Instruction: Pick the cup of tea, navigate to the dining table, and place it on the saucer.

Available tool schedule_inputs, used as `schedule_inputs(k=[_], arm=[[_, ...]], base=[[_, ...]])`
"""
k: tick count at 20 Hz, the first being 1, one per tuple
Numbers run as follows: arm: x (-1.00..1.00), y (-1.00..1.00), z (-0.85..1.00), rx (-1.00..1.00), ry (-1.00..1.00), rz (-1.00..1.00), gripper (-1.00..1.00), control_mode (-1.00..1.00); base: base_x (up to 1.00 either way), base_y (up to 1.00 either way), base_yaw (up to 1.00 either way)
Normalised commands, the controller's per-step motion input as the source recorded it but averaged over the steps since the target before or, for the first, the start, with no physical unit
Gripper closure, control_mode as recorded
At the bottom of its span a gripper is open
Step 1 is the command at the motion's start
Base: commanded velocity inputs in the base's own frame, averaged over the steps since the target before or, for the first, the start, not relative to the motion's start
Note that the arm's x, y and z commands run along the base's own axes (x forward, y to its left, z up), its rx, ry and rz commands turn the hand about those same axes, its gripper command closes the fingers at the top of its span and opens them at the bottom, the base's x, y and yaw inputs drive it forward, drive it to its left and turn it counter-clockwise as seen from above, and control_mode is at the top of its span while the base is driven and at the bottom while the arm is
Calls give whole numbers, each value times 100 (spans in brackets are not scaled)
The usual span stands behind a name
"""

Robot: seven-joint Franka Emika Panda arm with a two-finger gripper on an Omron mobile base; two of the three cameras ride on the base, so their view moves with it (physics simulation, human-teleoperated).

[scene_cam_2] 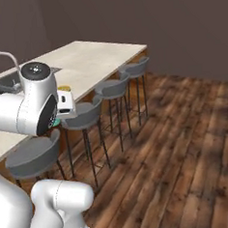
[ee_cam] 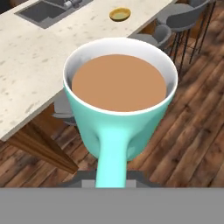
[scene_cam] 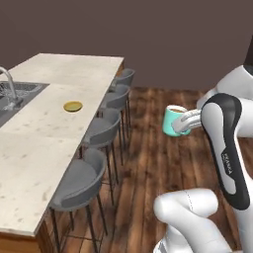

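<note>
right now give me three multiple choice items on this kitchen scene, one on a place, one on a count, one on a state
1. Where is the saucer?
A. on the dining table
B. on a stool
C. on the floor

2. How many grey stools stand along the dining table?
A. two
B. four
C. six

3. What state is the cup of tea in?
A. lying tipped on the floor
B. resting on the saucer
C. held upright by the gripper above the floor

Answers:
1 A, the yellow dish lies on the stone top near the sink.
2 B, four seats line its edge.
3 C, its handle sits in the gripper and the brown liquid is level.
</note>
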Motion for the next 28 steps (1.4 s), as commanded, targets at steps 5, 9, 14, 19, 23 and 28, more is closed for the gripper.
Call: schedule_inputs(k=[5,9,14,19,23,28], arm=[[0,0,0,0,0,0,100,100],[0,0,0,0,0,0,100,100],[0,0,0,0,0,0,100,100],[0,0,0,0,0,0,100,100],[0,0,0,0,0,0,100,100],[0,0,0,0,0,0,100,100]], base=[[78,-100,26],[85,-100,46],[97,-83,54],[99,-63,63],[89,-38,77],[73,-49,74]])
